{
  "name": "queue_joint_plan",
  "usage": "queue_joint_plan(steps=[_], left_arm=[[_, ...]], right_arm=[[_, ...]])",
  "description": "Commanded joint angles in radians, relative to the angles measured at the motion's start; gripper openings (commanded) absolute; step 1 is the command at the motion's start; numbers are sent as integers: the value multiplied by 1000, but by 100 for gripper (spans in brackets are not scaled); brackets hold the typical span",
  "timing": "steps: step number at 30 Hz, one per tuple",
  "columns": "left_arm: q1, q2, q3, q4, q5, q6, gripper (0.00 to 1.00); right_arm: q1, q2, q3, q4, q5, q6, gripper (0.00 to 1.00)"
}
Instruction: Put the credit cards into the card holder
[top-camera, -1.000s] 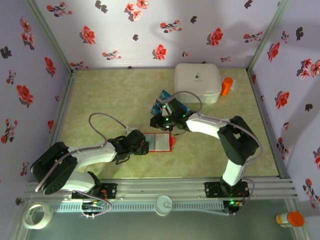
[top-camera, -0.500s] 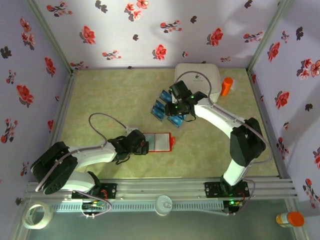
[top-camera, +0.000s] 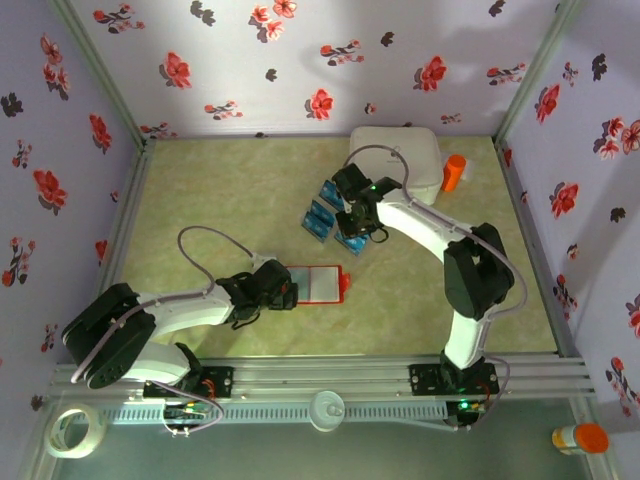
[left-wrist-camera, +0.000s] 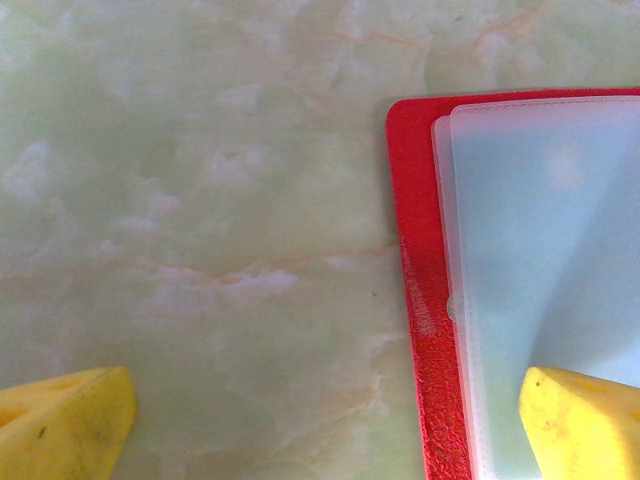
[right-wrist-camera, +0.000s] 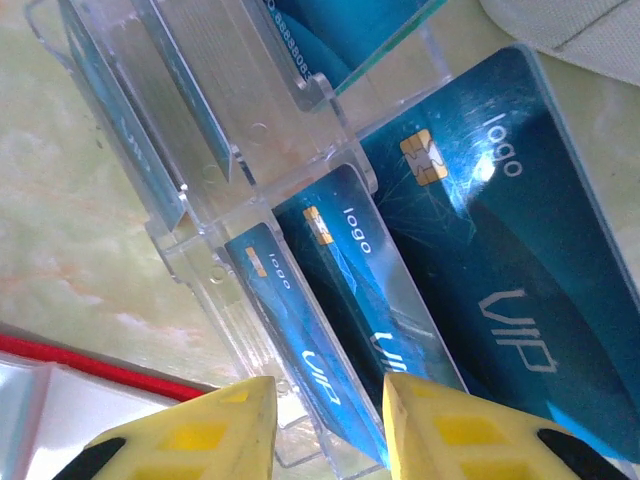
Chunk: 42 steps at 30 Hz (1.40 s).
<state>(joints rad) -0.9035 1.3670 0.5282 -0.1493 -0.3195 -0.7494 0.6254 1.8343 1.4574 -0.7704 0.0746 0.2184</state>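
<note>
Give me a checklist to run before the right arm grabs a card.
1. Right gripper fingers apart, nothing clamped: ok.
2. Credit cards right below it, slotted in the clear stand: ok.
3. A single card lined up between the fingers: cannot tell; two card edges sit in the gap.
4. Card holder lying open on the table, clear pocket facing up: ok.
5. Left gripper open at the holder's edge: ok.
6. Its one finger over the pocket actually pinning the holder down: cannot tell.
</note>
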Motion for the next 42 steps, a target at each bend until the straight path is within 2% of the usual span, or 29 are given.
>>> queue_joint_plan(steps=[1, 9, 25, 35, 42], left_arm=[[0, 32, -24, 0, -3, 5, 100], [0, 30, -25, 1, -4, 4, 100], [0, 29, -28, 2, -3, 0, 100], [0, 28, -31, 2, -3, -6, 100], [-1, 26, -29, -4, -3, -7, 100]], right_arm=[[-5, 27, 29, -34, 22, -25, 33], [-4, 66, 29, -22, -10, -21, 30], [-4, 36, 16, 3, -95, -24, 12], [-4, -3, 57, -21, -171, -103, 0], [-4, -74, 74, -41, -189, -103, 0]])
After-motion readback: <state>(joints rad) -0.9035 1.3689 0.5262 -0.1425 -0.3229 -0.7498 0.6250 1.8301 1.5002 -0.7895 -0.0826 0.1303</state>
